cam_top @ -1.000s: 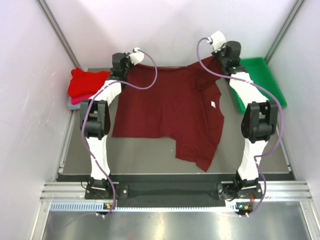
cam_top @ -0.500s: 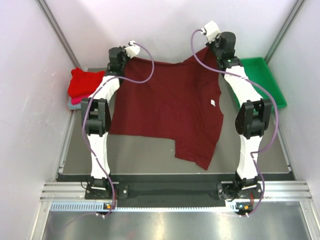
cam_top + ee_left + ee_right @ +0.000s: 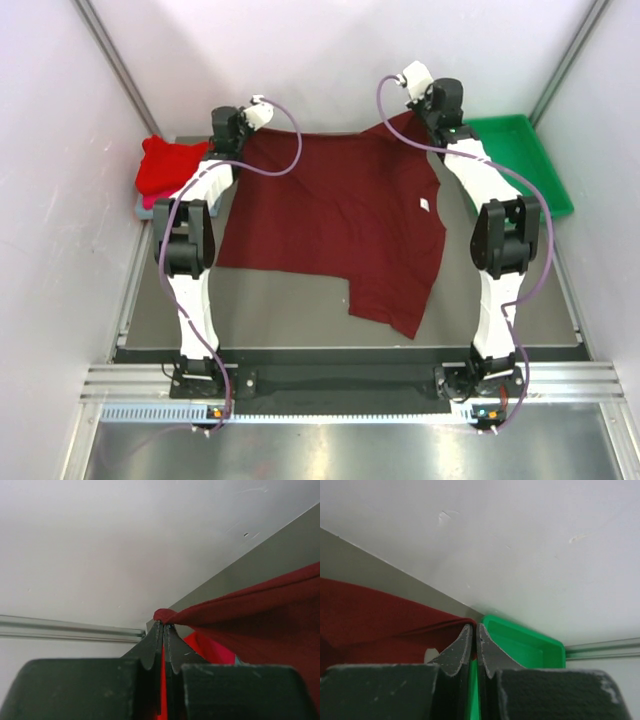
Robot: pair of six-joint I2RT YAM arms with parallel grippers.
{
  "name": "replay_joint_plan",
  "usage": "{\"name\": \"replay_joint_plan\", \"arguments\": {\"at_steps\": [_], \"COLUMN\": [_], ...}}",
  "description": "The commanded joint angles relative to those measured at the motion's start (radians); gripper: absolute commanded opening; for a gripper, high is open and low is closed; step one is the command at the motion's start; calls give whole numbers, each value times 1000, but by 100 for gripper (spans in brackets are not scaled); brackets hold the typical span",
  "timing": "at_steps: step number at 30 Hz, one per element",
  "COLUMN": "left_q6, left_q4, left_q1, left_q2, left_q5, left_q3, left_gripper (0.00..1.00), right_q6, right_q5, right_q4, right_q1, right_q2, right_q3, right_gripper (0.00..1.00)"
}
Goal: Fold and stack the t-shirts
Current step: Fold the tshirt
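Observation:
A dark maroon t-shirt [image 3: 340, 220] hangs stretched between both arms over the table, its lower hem trailing toward the near edge. My left gripper [image 3: 244, 132] is shut on its far left corner; in the left wrist view the pinched cloth [image 3: 167, 616] bulges at the left gripper's [image 3: 164, 626] tips. My right gripper [image 3: 420, 112] is shut on the far right corner, and the maroon cloth [image 3: 395, 625] runs left from the right gripper's [image 3: 474, 628] tips. A folded bright red t-shirt [image 3: 168, 165] lies at the far left on a pink and a grey-blue one [image 3: 146, 204].
A green plastic tray [image 3: 530, 165] sits at the far right, also visible past the right fingers as the tray's wall [image 3: 530, 640]. White enclosure walls [image 3: 330, 50] stand close behind both grippers. Grey table [image 3: 290, 300] shows bare beneath the shirt's hem.
Both grippers have moved slightly to the left, carrying the maroon shirt's top edge along and keeping it about as taut. The lower part of the shirt has barely shifted.

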Motion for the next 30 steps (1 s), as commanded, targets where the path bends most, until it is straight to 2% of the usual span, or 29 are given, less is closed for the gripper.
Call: {"name": "replay_joint_plan", "arguments": {"at_steps": [1,7,20,30], "left_q6": [-11,-8,-66,-115], "left_q4": [27,7,-97,-261], "left_q1": [8,8,11,17], "left_q2": [-90,-78,-206,-271], "left_q5": [9,-7,4,26], "left_q3": [18,47,-135,-181], "left_gripper": [0,0,0,0], "right_q6": [-19,-26,-9,30], "right_q5": [16,28,21,-19], "right_q4": [45,16,-29,-104], "right_q1": [18,15,11,12], "right_q2": [-62,-58,-274,-430], "right_q3": [30,69,-195,-391], "right_gripper": [0,0,0,0]}}
